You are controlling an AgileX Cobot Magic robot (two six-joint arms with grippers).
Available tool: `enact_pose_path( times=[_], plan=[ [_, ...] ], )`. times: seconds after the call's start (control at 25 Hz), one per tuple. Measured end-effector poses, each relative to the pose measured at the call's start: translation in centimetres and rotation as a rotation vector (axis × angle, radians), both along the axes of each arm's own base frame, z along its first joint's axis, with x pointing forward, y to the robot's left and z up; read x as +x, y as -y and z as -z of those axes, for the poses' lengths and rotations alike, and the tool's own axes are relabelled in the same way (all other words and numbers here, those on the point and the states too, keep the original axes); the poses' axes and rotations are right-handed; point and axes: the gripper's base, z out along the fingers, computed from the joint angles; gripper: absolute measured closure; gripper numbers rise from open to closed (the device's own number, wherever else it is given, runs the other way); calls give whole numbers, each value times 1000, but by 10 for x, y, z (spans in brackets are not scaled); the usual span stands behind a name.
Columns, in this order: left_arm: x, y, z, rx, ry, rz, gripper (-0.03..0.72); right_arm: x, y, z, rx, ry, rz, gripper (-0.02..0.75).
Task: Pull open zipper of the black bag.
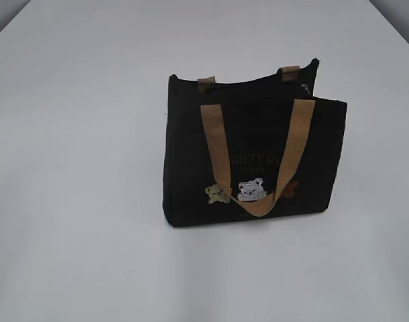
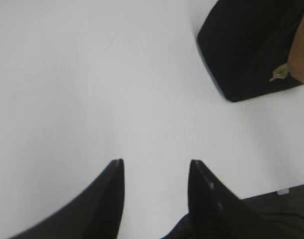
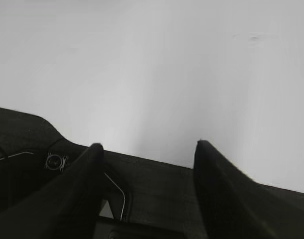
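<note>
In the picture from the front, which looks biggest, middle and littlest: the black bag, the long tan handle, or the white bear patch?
1. black bag, the biggest by far.
2. tan handle hanging down the bag's front, long but narrow.
3. white bear patch, the littlest.
All three sit on the bag's front, so nearness to the camera doesn't confuse the order.

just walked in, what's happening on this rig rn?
Nothing is being handled at this moment. The small black fabric bag with tan webbing handles stands upright on the white table, untouched. The left end effector hangs open over bare table with the bag's corner off to one side. The right end effector is open too, gripping nothing. Whether the zipper is open I can't tell.
</note>
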Motion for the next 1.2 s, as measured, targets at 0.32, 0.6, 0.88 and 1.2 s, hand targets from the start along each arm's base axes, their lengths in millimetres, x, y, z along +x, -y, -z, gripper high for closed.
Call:
enact_pose_path(
  times=[0.32, 0.6, 0.88, 1.2],
  plan=[
    [-60, -37, 30, -4, 121, -66, 369, -20, 1, 5, 12, 171, 7, 332],
    [-81, -47, 34, -75, 243, -61, 374, -40, 2, 2, 21, 320, 8, 337],
    [-80, -33, 37, -99, 271, 89, 380, -58, 3, 2, 27, 439, 8, 338],
    [-80, -32, 37, -102, 277, 102, 381, -57, 3, 2, 25, 440, 8, 338]
  ],
)
